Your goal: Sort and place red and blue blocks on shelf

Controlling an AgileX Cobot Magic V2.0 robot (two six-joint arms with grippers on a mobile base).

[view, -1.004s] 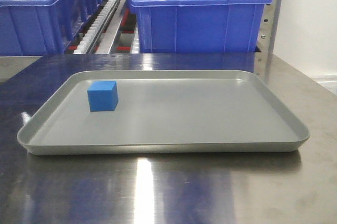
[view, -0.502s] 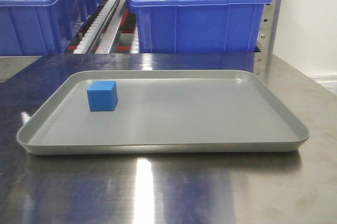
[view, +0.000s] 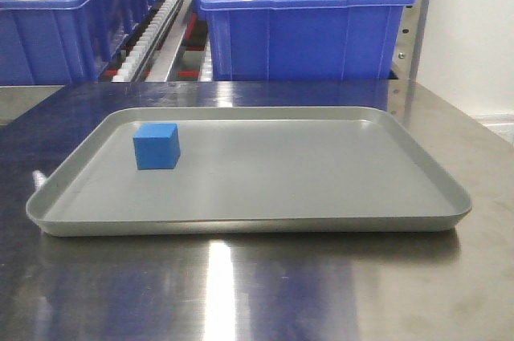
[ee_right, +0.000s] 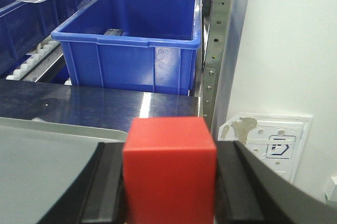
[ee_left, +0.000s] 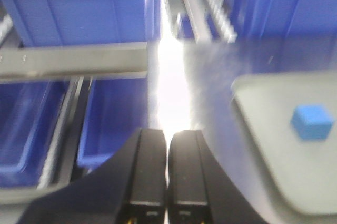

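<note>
Left gripper moved; blue block (view: 157,147) on tray (view: 321,225). Right fingers (ee_right: 101,187) clamp red block (ee_right: 169,168), mid-carry; left fingers (ee_left: 150,171) closed, empty. Next: shelf (ee_right: 213,50) ahead of fingers.

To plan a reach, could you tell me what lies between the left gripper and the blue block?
In the left wrist view, only steel table and the tray's rim separate left gripper from blue block.

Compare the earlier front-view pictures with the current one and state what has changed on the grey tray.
Nothing visibly changed. The small bright blue cube sits at the same spot on the left part of the shallow grey rimmed tray, and the large blue plastic bins behind it stand as before.
</note>
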